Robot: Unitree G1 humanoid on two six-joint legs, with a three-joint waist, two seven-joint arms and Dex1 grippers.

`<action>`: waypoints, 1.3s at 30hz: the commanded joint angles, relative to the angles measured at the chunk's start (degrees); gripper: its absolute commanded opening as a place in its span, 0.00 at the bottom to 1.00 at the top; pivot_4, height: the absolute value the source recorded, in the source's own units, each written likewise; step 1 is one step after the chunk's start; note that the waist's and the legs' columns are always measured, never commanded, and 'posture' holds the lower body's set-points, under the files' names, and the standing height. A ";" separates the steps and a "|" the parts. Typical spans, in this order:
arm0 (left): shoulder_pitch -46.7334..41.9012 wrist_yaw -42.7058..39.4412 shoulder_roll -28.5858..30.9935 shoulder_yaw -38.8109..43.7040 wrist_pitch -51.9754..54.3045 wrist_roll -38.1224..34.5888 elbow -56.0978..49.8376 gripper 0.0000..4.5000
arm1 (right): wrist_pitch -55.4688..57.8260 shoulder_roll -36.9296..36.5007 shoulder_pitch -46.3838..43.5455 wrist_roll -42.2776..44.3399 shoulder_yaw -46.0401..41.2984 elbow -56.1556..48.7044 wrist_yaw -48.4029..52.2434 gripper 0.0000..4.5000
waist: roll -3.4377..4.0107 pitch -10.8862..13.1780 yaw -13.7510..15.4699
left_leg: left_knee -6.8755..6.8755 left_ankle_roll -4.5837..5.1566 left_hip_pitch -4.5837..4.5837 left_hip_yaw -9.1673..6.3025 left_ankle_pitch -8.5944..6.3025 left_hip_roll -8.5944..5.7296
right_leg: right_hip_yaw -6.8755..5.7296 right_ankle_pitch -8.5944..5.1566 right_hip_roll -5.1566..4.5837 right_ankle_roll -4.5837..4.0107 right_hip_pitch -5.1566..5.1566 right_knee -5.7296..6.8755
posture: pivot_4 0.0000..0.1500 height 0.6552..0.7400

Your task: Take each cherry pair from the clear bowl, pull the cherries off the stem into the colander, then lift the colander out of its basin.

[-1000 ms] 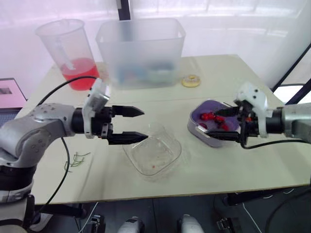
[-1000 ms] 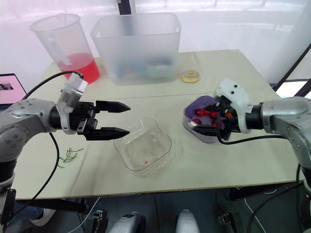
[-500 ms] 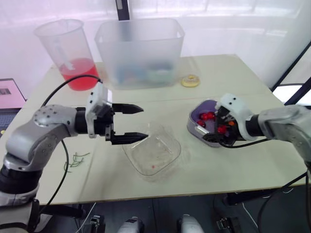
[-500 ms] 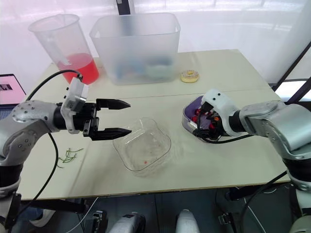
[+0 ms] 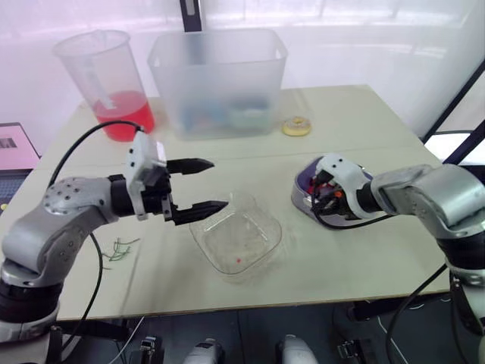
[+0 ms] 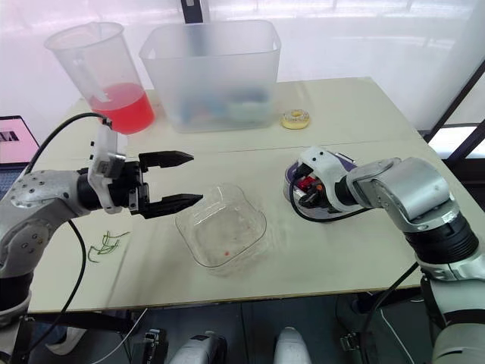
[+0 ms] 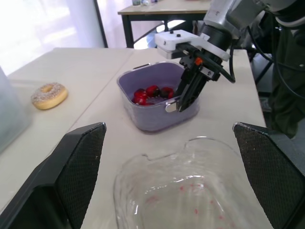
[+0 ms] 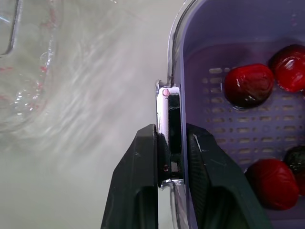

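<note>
I'm clamping my right hand (image 8: 169,139) on the metal handle (image 8: 167,102) of the colander (image 8: 228,121) (cherries (image 8: 248,86) lying inside), while my left hand (image 5: 218,183) is hovering open beside the clear bowl (image 5: 250,246).

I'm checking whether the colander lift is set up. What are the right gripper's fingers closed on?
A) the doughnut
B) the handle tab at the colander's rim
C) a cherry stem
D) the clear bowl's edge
B: in the right wrist view the right gripper pinches the handle tab at the rim of the colander from both sides, while the cherries lie loose inside it.
</note>
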 commanded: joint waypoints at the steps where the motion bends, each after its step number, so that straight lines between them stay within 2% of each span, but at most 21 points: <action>1: -0.53 0.32 0.12 1.44 -3.17 2.16 -0.10 1.00 | -0.68 0.80 -1.49 -1.55 0.58 -0.18 -0.60 0.25 | 0.00 0.00 -0.01 | 0.00 0.00 0.00 0.00 0.00 0.00 | 0.00 0.00 0.00 0.00 0.00 0.00 | 1.00 1.00; 4: -0.25 0.13 0.05 1.17 -3.69 2.57 -0.05 1.00 | -0.44 1.02 -1.62 -2.08 0.61 -0.16 -0.73 0.25 | 0.00 0.00 0.02 | 0.00 0.00 0.00 0.00 0.00 0.00 | 0.00 0.00 0.00 0.00 0.00 0.00 | 1.00 1.00; 7: -0.44 0.03 -0.13 0.71 -3.95 2.92 0.03 1.00 | -0.32 1.20 -1.90 -2.49 0.31 -0.19 -1.04 0.07 | 0.00 0.00 0.03 | 0.00 0.00 0.00 0.00 0.00 0.00 | 0.00 0.00 0.00 0.00 0.00 0.00 | 1.00 1.00; 8: -0.61 0.03 -0.26 0.60 -3.95 2.97 0.11 1.00 | -0.35 1.15 -1.99 -2.64 0.32 -0.33 -1.05 0.05 | 0.00 0.00 0.02 | 0.00 0.00 0.00 0.00 0.00 0.00 | 0.00 0.00 0.00 0.00 0.00 0.00 | 1.00 1.00; 21: -2.19 -1.88 -1.45 -1.57 -4.83 5.00 2.51 1.00 | -2.42 -4.20 -4.10 -4.46 3.47 -4.61 0.43 0.05 | 0.00 0.00 0.14 | 0.00 0.00 0.00 0.00 0.00 -0.02 | 0.00 0.00 -0.01 0.00 -0.01 0.00 | 1.00 1.00; 39: -9.26 -7.98 -5.98 -7.16 -10.14 9.58 11.92 1.00 | 1.32 -8.34 -6.44 -3.06 -2.01 -12.20 1.29 0.05 | 0.00 0.00 0.01 | 0.01 0.00 -0.01 0.01 0.00 -0.02 | -0.01 0.00 0.00 0.00 -0.02 0.02 | 1.00 1.00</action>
